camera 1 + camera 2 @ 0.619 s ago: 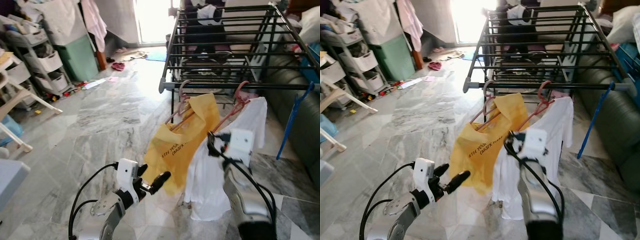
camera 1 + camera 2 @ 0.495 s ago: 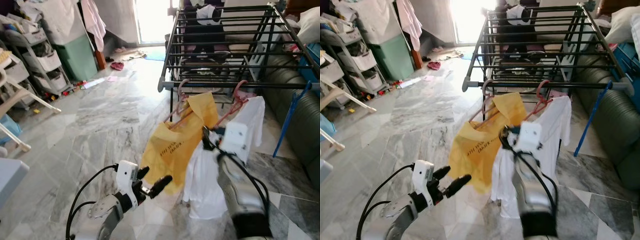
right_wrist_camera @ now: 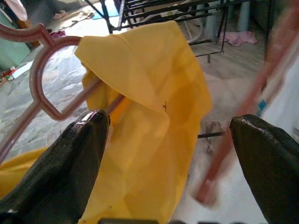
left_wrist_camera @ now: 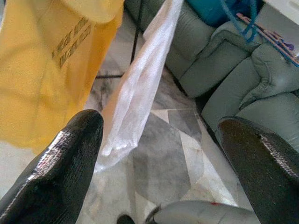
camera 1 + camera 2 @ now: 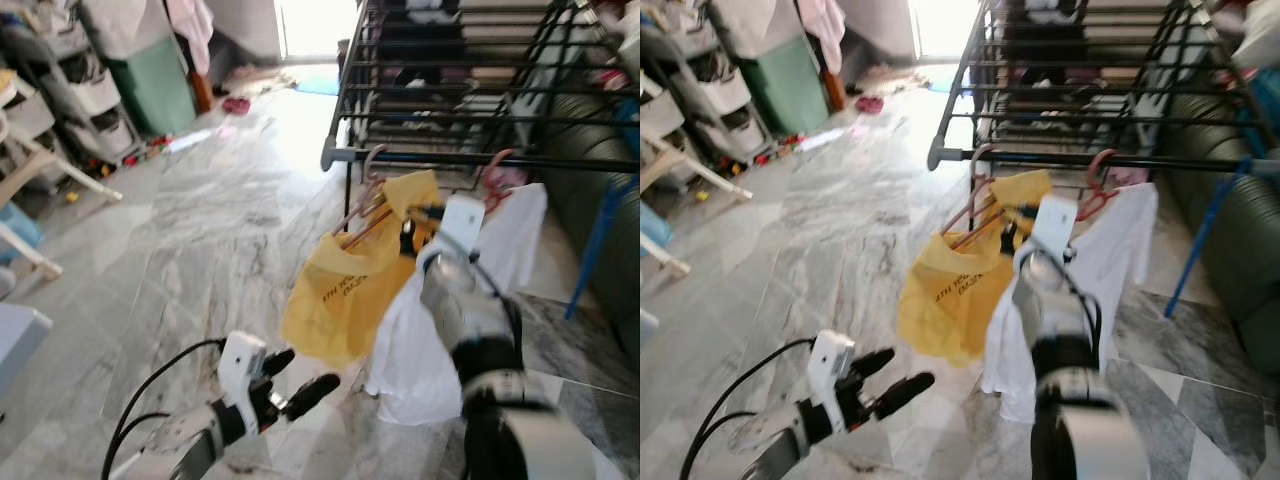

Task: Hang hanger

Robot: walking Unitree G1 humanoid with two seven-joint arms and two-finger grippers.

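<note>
A pink hanger hangs by its hook from the front rail of the black drying rack, carrying a yellow garment with dark lettering that slumps off to one side and droops toward the marble floor. Just beside it on the same rail, a second pink hanger holds a white garment, which touches the yellow one along its edge.

The right gripper is raised to the height of the yellow garment's upper part, right in front of it – its wrist view shows the two black fingers spread wide, with the yellow cloth and the pink hanger's hook loop between and beyond them, nothing clamped. From the head views the right arm reaches up and forward, its white wrist housing sitting between the two garments.

The left gripper is held low over the floor, below the yellow garment and apart from it; its fingers stand wide apart and empty, looking toward the hems of both garments and a grey-green sofa beyond.

Plastic drawer units stand against the far left wall – the head views are somewhat blurred
</note>
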